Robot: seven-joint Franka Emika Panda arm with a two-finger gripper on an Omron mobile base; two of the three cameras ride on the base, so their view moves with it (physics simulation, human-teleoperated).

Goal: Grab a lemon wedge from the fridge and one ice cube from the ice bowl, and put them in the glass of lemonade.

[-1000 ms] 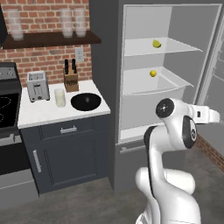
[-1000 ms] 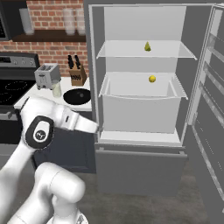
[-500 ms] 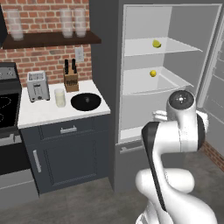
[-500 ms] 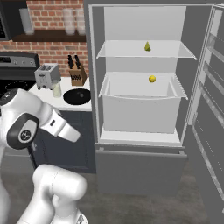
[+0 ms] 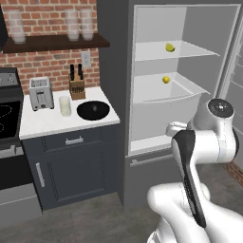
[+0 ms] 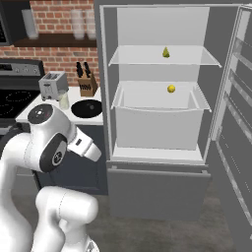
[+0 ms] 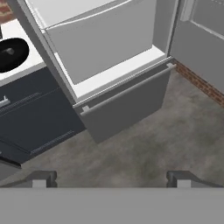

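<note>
Right now your pincer [image 7: 112,178] is spread wide and holds nothing; in the hand view its two dark tips stand far apart at the bottom, aimed down at the grey floor [image 7: 144,148] in front of the fridge [image 5: 118,61].

Ahead of the pincer and above it, the fridge stands open. You see the lemon wedge [image 6: 166,52] on the upper white shelf [image 6: 147,58], well apart from the pincer. One level lower, a small round yellow ball [image 6: 171,88] sits on the shelf above the white drawer [image 6: 157,123]. The closed grey bottom drawer [image 7: 127,109] of the fridge lies between the pincer and those shelves, and nothing else stands in front of the open compartment. The open fridge door [image 6: 236,123] hangs off to the right side.

To the left of the pincer is the white counter [image 5: 47,126]. On it the black ice bowl [image 5: 93,110] sits near the front edge, with the glass of lemonade [image 5: 65,106] just beside it on its left. Behind the glass stands a toaster [image 5: 41,93], and a knife block [image 5: 76,85] stands against the brick wall [image 5: 42,64] behind the bowl. Above them, frosted glasses [image 5: 79,23] stand on a dark shelf [image 5: 57,42]. A black stove [image 5: 7,109] adjoins the counter's far left end.
</note>
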